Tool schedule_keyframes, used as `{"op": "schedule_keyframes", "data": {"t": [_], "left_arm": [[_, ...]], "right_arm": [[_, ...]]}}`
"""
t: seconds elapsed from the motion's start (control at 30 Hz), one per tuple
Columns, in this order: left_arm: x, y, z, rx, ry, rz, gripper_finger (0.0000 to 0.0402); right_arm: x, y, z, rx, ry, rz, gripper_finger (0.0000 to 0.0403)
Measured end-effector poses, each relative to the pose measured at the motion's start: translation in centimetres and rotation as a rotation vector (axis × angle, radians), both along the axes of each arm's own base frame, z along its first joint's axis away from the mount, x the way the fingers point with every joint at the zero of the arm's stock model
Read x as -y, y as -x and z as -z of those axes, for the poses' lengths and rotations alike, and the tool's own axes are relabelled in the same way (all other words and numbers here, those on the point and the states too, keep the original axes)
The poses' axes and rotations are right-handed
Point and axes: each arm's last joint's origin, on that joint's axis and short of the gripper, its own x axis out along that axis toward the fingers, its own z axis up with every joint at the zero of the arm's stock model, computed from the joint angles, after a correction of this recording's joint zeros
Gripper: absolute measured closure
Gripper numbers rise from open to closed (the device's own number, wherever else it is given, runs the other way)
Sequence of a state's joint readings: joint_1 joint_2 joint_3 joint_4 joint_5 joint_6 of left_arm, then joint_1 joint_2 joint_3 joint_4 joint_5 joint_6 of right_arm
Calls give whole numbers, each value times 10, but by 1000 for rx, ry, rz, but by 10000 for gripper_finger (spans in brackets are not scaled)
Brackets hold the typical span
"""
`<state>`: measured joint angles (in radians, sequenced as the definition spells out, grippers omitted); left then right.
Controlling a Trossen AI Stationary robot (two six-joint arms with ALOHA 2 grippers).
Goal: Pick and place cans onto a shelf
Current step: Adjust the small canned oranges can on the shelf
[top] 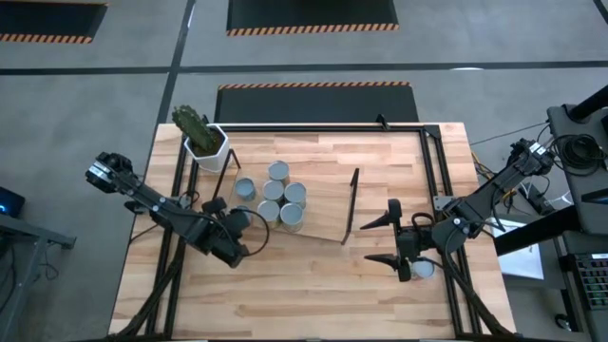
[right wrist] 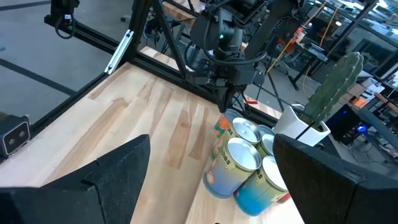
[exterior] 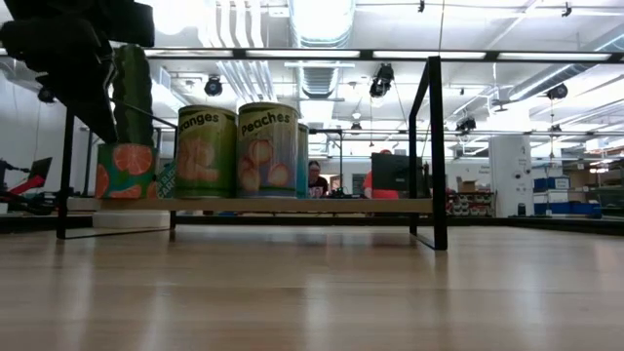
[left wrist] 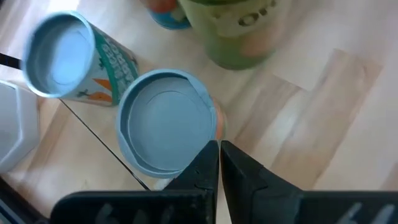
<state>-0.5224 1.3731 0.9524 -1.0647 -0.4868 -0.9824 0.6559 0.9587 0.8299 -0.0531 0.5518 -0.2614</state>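
My left gripper hovers pinched closed, empty, beside the round silver-topped metal cans grouped on the light-wood shelf board. I'd spread the fingers before descending. My right gripper waits wide apart, empty.

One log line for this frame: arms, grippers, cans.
left gripper: shut, empty, beside cans | right gripper: open, empty, waiting right of shelf | cans: clustered on shelf by plant pot
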Motion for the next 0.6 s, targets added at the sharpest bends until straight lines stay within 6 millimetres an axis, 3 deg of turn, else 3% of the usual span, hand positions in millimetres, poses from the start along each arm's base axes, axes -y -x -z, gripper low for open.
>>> {"op": "schedule_keyframes", "data": {"t": [0.33, 0.6], "left_arm": [[-1, -1, -1, 36, -20, -36, 402], [4, -11, -25, 102, -1, 1, 402]], "right_arm": [[0, 0, 0, 0, -19, 3, 76], [0, 0, 0, 1, -20, 4, 76]]}}
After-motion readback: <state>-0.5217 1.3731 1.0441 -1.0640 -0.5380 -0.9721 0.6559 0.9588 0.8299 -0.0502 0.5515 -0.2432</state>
